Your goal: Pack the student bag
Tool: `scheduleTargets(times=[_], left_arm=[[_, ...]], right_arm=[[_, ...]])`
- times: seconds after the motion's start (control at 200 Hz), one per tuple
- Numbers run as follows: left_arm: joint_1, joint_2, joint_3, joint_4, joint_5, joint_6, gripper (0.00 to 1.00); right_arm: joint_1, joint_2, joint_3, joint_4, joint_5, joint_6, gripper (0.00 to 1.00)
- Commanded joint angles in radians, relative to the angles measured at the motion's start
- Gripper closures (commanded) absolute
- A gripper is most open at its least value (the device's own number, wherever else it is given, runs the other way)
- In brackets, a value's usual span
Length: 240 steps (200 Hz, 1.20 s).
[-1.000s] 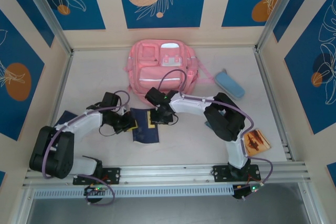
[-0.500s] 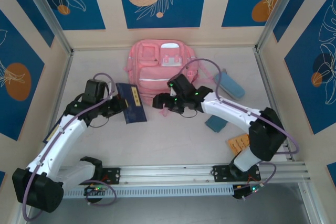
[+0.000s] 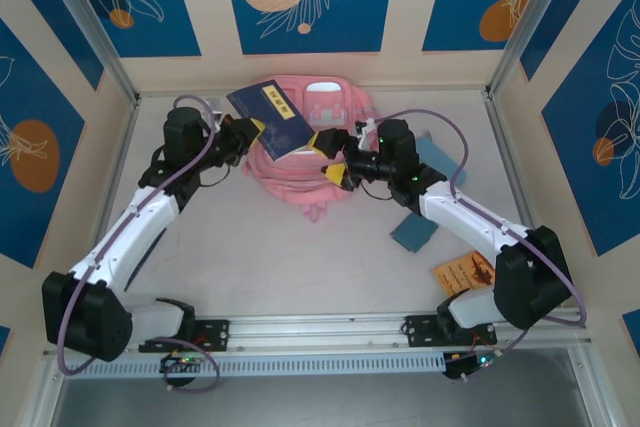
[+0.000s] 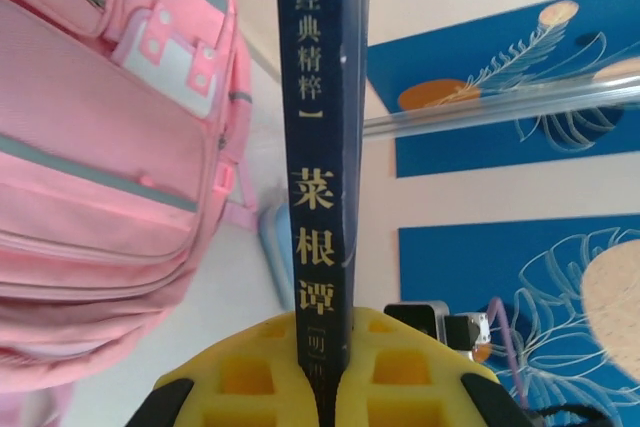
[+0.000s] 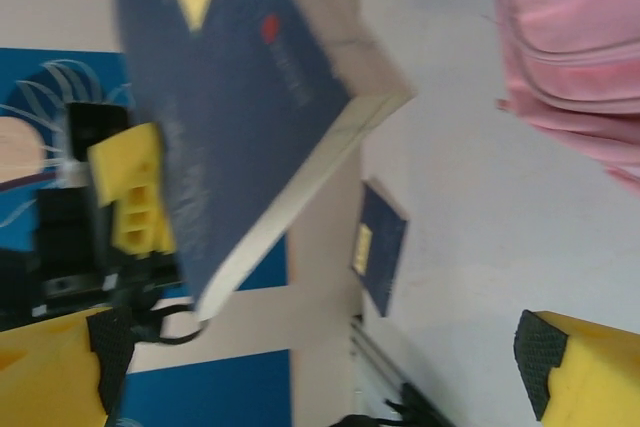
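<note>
— How do the jaws stand?
— The left gripper [image 3: 247, 132] pinches a dark blue book [image 3: 272, 115] by one end; the right gripper [image 3: 330, 159] is spread wide, nothing between.
— And the student bag [image 3: 288, 175]?
— It lies under both, at the far end of the table [image 3: 250, 267]. The book is over its far left corner, the right gripper over its front.

The student bag [image 4: 100, 147] is matt pink cloth. The navy book [image 5: 230, 127] has a faintly glossy cover and paper pages; the left fingers [image 4: 420, 352] are yellow plastic.
</note>
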Motion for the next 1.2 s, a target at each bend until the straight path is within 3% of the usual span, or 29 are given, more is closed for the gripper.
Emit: scheduleTargets(times=[0.0, 0.125, 0.385, 0.565, 0.77, 1.0, 1.045, 1.095, 1.195], left_arm=[[-0.022, 0.030, 0.042, 0.168, 0.026, -0.134, 1.00], [-0.031, 0.064, 0.031, 0.252, 0.026, -0.211, 1.00], [-0.053, 0.078, 0.037, 0.240, 0.015, -0.210, 1.00], [-0.059, 0.075, 0.031, 0.232, 0.013, -0.214, 1.00], [-0.067, 0.064, -0.004, 0.217, 0.014, -0.216, 1.00], [-0.070, 0.036, -0.037, 0.179, 0.026, -0.180, 1.00], [-0.070, 0.030, -0.035, 0.141, 0.026, -0.154, 0.91], [-0.070, 0.023, -0.029, 0.080, 0.021, -0.110, 0.73], [-0.070, 0.030, 0.022, -0.128, -0.023, 0.097, 0.47]], right_arm=[[-0.003, 0.046, 0.060, 0.159, -0.101, 0.119, 0.02], [-0.003, 0.105, 0.096, 0.217, -0.114, 0.186, 0.06], [-0.009, 0.179, 0.095, 0.399, -0.084, 0.293, 0.28], [-0.018, 0.183, 0.093, 0.415, -0.055, 0.308, 0.45], [-0.031, 0.170, 0.077, 0.428, -0.019, 0.316, 0.56], [-0.044, 0.167, 0.069, 0.403, -0.024, 0.306, 0.89], [-0.048, 0.161, 0.068, 0.376, -0.021, 0.289, 0.92], [-0.051, 0.148, 0.064, 0.332, -0.014, 0.250, 0.96], [-0.068, 0.103, 0.055, 0.184, 0.017, 0.133, 0.98]])
